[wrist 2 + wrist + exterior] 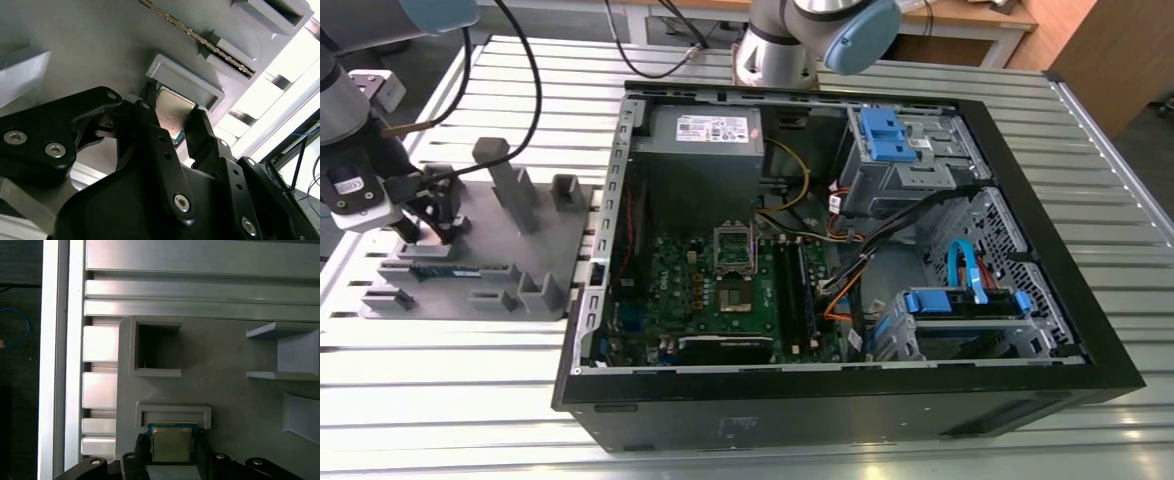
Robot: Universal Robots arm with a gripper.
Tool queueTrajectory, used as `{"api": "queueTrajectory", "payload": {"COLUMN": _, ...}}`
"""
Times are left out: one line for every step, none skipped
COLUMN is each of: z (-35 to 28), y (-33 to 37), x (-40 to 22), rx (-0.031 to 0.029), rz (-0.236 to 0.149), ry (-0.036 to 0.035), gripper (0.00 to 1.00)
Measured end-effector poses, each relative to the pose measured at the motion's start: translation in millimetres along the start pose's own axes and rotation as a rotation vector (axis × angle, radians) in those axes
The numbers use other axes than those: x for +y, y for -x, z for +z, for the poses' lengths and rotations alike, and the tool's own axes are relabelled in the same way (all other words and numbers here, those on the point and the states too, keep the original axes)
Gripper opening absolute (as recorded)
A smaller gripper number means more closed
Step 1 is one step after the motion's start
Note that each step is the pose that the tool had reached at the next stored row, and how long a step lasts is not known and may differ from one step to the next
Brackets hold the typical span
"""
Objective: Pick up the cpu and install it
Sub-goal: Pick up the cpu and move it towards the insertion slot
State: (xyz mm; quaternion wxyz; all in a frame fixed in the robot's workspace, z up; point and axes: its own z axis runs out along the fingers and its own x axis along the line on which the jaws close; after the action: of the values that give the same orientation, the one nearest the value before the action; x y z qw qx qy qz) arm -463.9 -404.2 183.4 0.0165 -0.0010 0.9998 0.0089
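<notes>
Gripper [424, 228] is at the far left of the exterior view, low over the grey fixture tray [480, 262], which lies on the slatted metal table [454, 400]. Jaws are drawn in tight on the cpu [171, 444]. In both wrist views the black fingers [156, 132] sit against its two opposite edges. Its silver top faces the cameras, w/ a thin blue-green strip of board showing along one side. The cpu is at the tray, just beside a low U-shaped grey wall [172, 412] (can't tell if the chip rests in its seat or is a hair off it). A square open pocket [157, 352] in the tray lies a bit beyond that wall. A memory stick [197, 37] sits in a slot nearby, its gold edge showing in the second wrist view.

At the ctr of the exterior view is the open PC case [854, 395], lying on its side. Inside, the green mobo [707, 300] is lower left of ctr, w/ its socket [736, 250] well apart from the gripper. A grey PSU box [704, 130] is upper left in the case, & blue drive brackets [887, 135] are upper right.
</notes>
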Motion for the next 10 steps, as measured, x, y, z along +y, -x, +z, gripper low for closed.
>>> {"api": "queueTrajectory", "payload": {"z": -1.1, "y": 0.0, "x": 0.0, "rx": 0.0001, "rz": 0.000, "ry": -0.0001, "gripper": 0.47}}
{"api": "queueTrajectory", "payload": {"z": -2.1, "y": 0.1, "x": 0.0, "rx": 0.0000, "rz": 0.000, "ry": 0.0000, "gripper": 0.47}}
{"api": "queueTrajectory", "payload": {"z": -3.0, "y": 0.1, "x": 0.0, "rx": -0.0001, "rz": 0.000, "ry": -0.0004, "gripper": 0.47}}
{"api": "queueTrajectory", "payload": {"z": -3.3, "y": 0.2, "x": 0.1, "rx": -0.0003, "rz": 0.000, "ry": -0.0026, "gripper": 0.47}}
{"api": "queueTrajectory", "payload": {"z": -3.4, "y": 0.2, "x": 0.1, "rx": -0.0002, "rz": 0.000, "ry": -0.0079, "gripper": 0.47}}
{"api": "queueTrajectory", "payload": {"z": -3.6, "y": 0.1, "x": 0.1, "rx": 0.0001, "rz": 0.000, "ry": -0.0161, "gripper": 0.47}}
{"api": "queueTrajectory", "payload": {"z": -3.7, "y": 0.1, "x": 0.1, "rx": 0.0001, "rz": -0.001, "ry": -0.0236, "gripper": 0.47}}
{"api": "queueTrajectory", "payload": {"z": -4.3, "y": 0.2, "x": 0.1, "rx": 0.0001, "rz": -0.001, "ry": -0.0287, "gripper": 0.47}}
{"api": "queueTrajectory", "payload": {"z": -5.0, "y": 0.3, "x": 0.1, "rx": 0.0003, "rz": -0.001, "ry": -0.0313, "gripper": 0.47}}
{"api": "queueTrajectory", "payload": {"z": -5.8, "y": 0.3, "x": 0.2, "rx": 0.0004, "rz": -0.001, "ry": -0.0336, "gripper": 0.47}}
